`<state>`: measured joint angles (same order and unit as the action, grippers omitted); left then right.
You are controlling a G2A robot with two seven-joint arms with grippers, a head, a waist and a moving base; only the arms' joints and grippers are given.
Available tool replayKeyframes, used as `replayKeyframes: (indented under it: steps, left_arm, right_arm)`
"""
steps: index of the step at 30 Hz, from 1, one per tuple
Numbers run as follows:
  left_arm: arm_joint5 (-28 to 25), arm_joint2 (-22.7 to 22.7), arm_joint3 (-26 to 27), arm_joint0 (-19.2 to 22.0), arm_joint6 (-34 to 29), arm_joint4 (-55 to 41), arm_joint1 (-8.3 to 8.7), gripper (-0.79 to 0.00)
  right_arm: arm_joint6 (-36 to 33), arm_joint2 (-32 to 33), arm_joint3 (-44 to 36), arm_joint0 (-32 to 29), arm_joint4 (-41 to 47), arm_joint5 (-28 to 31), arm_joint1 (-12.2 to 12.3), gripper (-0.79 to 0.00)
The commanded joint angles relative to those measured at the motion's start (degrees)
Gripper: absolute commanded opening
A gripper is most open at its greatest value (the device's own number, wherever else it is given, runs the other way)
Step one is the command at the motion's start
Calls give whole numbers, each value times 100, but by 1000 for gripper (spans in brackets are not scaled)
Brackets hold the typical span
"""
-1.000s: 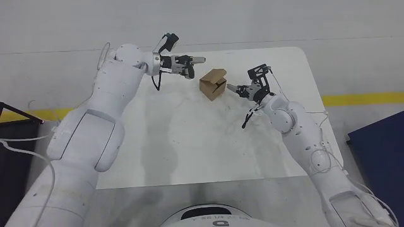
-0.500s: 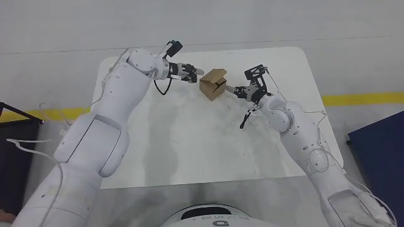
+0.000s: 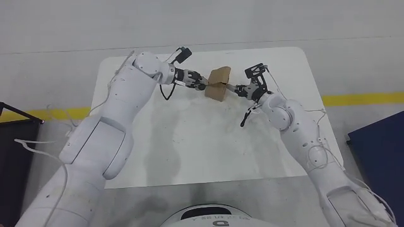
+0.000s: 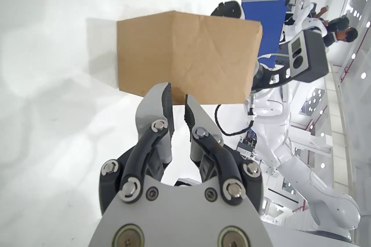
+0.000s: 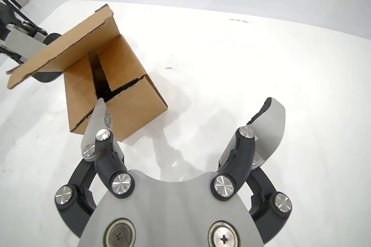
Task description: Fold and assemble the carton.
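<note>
Left end effector (image 4: 177,93) has swung in from 9 o'clock and, nearly clenched on nothing, leans on the carton (image 3: 218,83) at the worktop's (image 3: 189,151) 12 o'clock side, seemingly bracing it for the released right end effector (image 5: 185,104) opposite.

White table (image 3: 189,139) on a pale grey floor (image 3: 202,12); yellow stripe (image 3: 363,99) flanking the table, blue panel (image 3: 379,151) beside it
</note>
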<state>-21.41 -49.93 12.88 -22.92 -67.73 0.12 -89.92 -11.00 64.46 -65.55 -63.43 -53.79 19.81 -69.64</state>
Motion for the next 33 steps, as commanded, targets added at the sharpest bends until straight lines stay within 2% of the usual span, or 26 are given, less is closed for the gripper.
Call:
replayKeyframes:
  steps: [1, 5, 7, 12, 15, 17, 24, 30, 33]
  left_arm:
    - [-65, 6, 12, -5, -148, -24, -21, -625]
    - [-202, -43, -81, 106, 133, -34, -3, -566]
    - [-249, -86, -158, 187, 301, -37, 34, -591]
    - [-220, -91, -168, 285, 553, 106, 87, -585]
    - [-136, 10, -15, 241, 611, 285, 29, -554]
    - [-67, 81, 56, 221, 661, 382, -29, -502]
    - [11, 148, -28, 268, 719, 426, -154, -499]
    - [-95, 188, -92, 262, 530, 505, -190, -489]
    - [-145, 215, -109, 250, 456, 561, -205, -477]
  right_arm:
    - [28, 63, 43, 1, 10, 6, 11, 0]
    - [182, 377, 96, -36, 40, -95, 72, 0]
    - [238, 554, 47, -94, 104, -92, 107, 0]
    - [198, 732, -160, -245, 287, -19, 141, 0]
    - [50, 545, -39, -189, 207, -37, 103, 0]
    - [-35, 372, 94, -121, 81, -50, 69, 0]
    - [-225, 68, 153, -107, -94, 339, 27, 0]
    - [-495, 122, -148, -312, 41, 905, 83, 0]
    - [-483, 285, -341, -427, 73, 951, 131, 0]
